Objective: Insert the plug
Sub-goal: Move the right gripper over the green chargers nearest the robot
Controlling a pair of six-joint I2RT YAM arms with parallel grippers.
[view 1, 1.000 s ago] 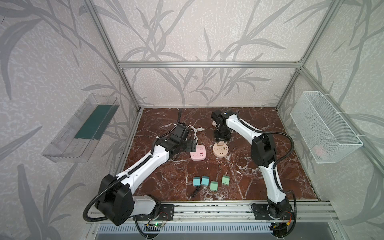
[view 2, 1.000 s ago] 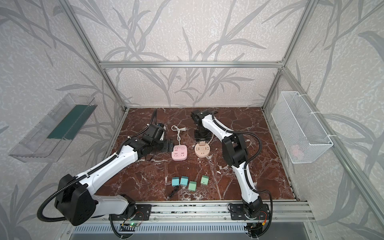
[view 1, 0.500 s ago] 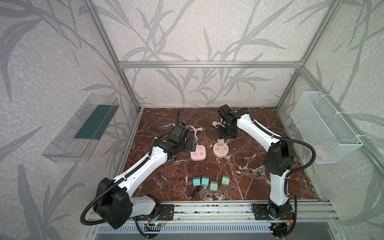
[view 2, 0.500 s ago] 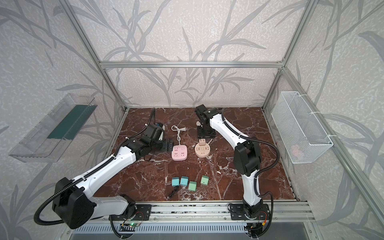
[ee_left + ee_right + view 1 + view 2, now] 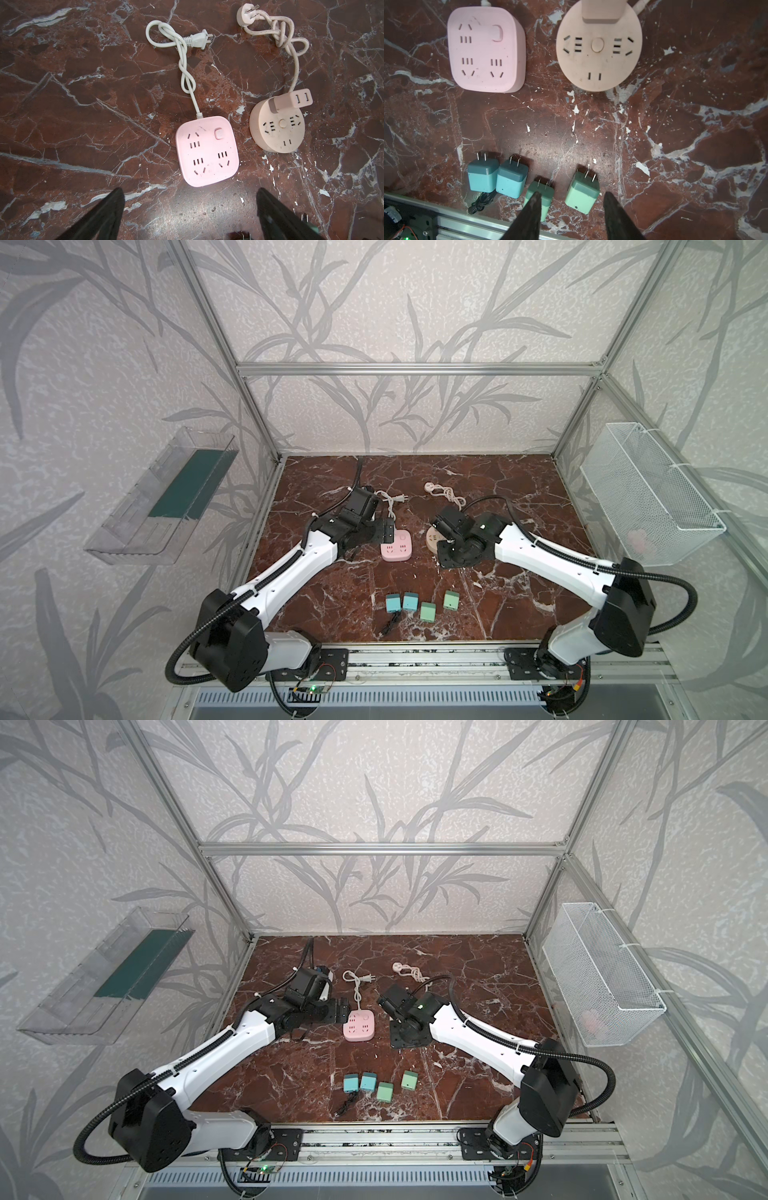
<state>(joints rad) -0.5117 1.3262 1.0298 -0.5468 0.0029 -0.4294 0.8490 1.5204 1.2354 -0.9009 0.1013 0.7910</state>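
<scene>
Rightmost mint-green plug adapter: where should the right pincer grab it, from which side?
Grip the mint-green plug adapter by its pale body's two flat flanks, coming down from above. It appears to lie with its prongs toward the round power strip, so stay behind the darker prong end. Gaps on both sides leave room.

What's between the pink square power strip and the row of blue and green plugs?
Nothing: the right wrist view shows only bare marble tabletop between the pink power strip and the plugs.
</scene>
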